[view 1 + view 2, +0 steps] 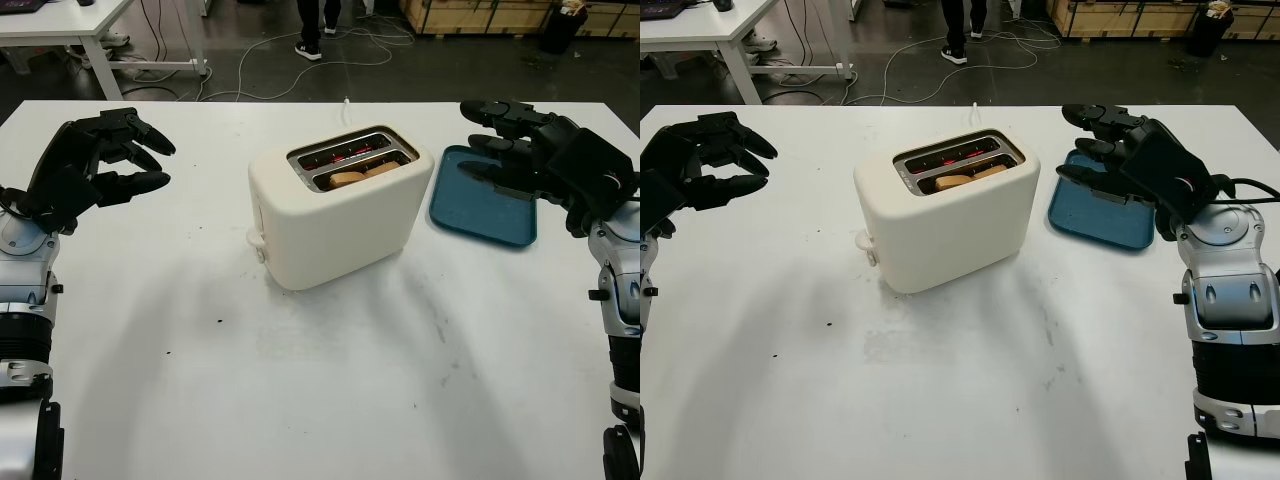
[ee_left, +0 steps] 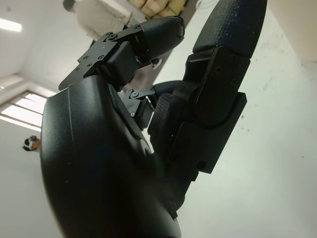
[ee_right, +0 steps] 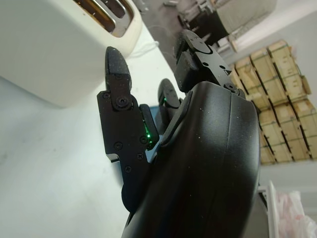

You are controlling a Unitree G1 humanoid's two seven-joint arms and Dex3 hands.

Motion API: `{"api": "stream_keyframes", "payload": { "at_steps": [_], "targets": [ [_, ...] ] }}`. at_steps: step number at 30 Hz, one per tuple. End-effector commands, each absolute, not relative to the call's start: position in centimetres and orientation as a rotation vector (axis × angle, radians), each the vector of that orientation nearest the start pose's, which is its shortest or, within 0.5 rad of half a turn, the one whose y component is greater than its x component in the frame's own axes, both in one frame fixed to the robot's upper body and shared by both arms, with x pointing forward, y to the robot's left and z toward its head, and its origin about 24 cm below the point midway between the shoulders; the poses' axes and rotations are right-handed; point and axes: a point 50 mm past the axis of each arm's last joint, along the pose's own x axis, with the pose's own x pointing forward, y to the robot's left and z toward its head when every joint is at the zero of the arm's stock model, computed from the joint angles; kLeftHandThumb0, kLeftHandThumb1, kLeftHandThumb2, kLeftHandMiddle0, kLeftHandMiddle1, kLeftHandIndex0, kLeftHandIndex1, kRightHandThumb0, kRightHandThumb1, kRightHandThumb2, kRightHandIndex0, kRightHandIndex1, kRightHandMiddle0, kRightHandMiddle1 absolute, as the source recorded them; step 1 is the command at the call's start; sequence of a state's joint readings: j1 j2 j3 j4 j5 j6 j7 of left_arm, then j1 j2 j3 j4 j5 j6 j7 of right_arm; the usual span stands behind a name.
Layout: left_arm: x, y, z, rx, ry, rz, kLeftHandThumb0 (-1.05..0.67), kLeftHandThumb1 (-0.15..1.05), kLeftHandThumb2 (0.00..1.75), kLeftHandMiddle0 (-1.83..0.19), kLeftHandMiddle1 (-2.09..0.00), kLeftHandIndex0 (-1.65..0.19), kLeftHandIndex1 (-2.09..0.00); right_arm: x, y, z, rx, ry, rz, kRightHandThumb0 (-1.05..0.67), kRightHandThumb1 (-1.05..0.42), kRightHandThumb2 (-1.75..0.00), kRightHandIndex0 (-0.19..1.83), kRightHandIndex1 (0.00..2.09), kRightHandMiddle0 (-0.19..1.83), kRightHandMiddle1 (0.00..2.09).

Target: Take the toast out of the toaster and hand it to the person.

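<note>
A cream toaster (image 1: 335, 215) stands in the middle of the white table (image 1: 330, 390). A slice of toast (image 1: 352, 177) sits low in its nearer slot; the farther slot glows red inside. My left hand (image 1: 125, 160) is raised over the table's left side, well apart from the toaster, mostly closed and holding nothing. My right hand (image 1: 495, 140) hovers over the blue tray (image 1: 480, 215) to the right of the toaster, open. The toaster (image 3: 54, 44) also appears in the right wrist view, beyond my right hand's fingers (image 3: 119, 89).
The blue tray lies flat at the right of the toaster. A person's legs and shoes (image 1: 315, 30) stand on the dark floor beyond the table, among cables. A white desk (image 1: 60, 30) is at the far left, wooden crates (image 1: 480, 15) at the far right.
</note>
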State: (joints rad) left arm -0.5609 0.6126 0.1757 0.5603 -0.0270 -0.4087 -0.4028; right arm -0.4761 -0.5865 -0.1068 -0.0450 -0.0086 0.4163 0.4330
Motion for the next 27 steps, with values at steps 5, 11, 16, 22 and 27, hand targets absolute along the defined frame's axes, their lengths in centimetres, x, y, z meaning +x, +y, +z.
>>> {"api": "stream_keyframes", "payload": {
  "at_steps": [5, 11, 16, 22, 27],
  "targets": [
    [32.92, 28.24, 17.26, 0.597, -0.372, -0.158, -1.05, 0.84, 0.0, -0.53, -1.27, -0.61, -1.08, 31.78, -23.42, 18.8, -0.544, -0.05, 0.22, -0.31, -0.92, -0.15, 0.37, 0.01, 0.37, 0.01],
    [32.92, 28.25, 17.31, 0.587, -0.372, -0.166, -1.05, 0.84, 0.0, -0.52, -1.27, -0.61, -1.08, 31.84, -23.45, 18.74, -0.53, -0.05, 0.217, -0.29, -0.92, -0.14, 0.38, 0.01, 0.38, 0.01],
    [32.95, 28.27, 17.29, 0.581, -0.366, -0.163, -1.05, 0.83, 0.0, -0.53, -1.26, -0.61, -1.07, 31.78, -23.39, 18.77, -0.532, -0.048, 0.22, -0.32, -0.92, -0.15, 0.37, 0.0, 0.37, 0.0],
    [32.97, 28.23, 17.28, 0.582, -0.365, -0.164, -1.05, 0.83, 0.0, -0.52, -1.26, -0.62, -1.06, 31.85, -23.51, 18.73, -0.538, -0.051, 0.222, -0.33, -0.92, -0.15, 0.37, 0.01, 0.37, 0.0],
    [33.0, 28.09, 17.23, 0.586, -0.374, -0.166, -1.05, 0.84, 0.0, -0.53, -1.27, -0.62, -1.06, 31.84, -23.5, 18.78, -0.535, -0.041, 0.213, -0.32, -0.92, -0.15, 0.37, 0.01, 0.37, 0.0]
  ]
}}
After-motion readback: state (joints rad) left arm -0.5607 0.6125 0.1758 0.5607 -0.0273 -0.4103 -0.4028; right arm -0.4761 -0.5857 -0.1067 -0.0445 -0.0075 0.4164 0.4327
